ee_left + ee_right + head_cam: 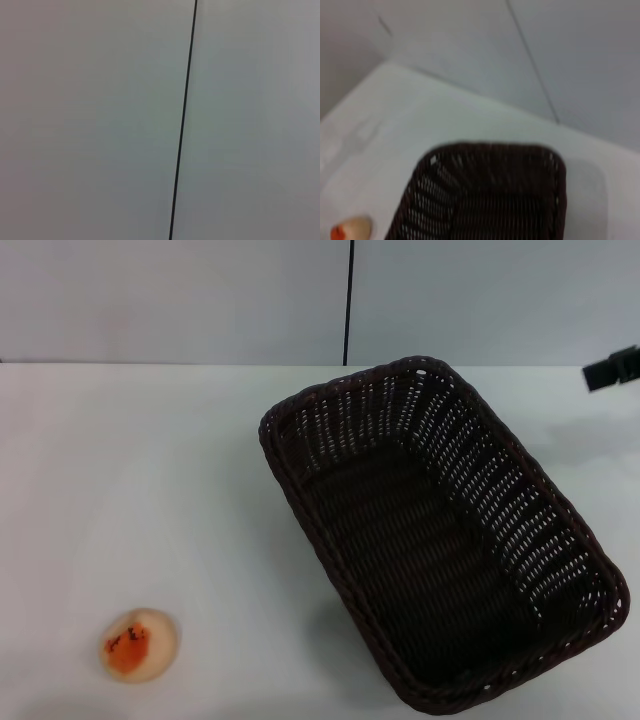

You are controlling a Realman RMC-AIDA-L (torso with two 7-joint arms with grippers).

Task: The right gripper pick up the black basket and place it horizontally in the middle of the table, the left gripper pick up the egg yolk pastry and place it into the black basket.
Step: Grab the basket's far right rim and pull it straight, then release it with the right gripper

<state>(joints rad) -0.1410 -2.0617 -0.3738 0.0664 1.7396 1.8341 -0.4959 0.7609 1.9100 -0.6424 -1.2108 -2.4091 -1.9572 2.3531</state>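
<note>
The black basket (pixel 440 535) stands upright and empty on the right half of the white table (pixel 150 490), its long side running diagonally. It also shows in the right wrist view (pixel 490 195). The egg yolk pastry (pixel 138 644) lies on the table at the front left, well apart from the basket; a sliver of it shows in the right wrist view (pixel 351 230). A black part of my right gripper (pixel 610 370) shows at the far right edge, above the table and beyond the basket's far right corner. My left gripper is out of view.
A pale wall with a dark vertical seam (pixel 349 300) stands behind the table's far edge; the left wrist view shows only this wall and seam (pixel 182 125). Bare tabletop lies between the pastry and the basket.
</note>
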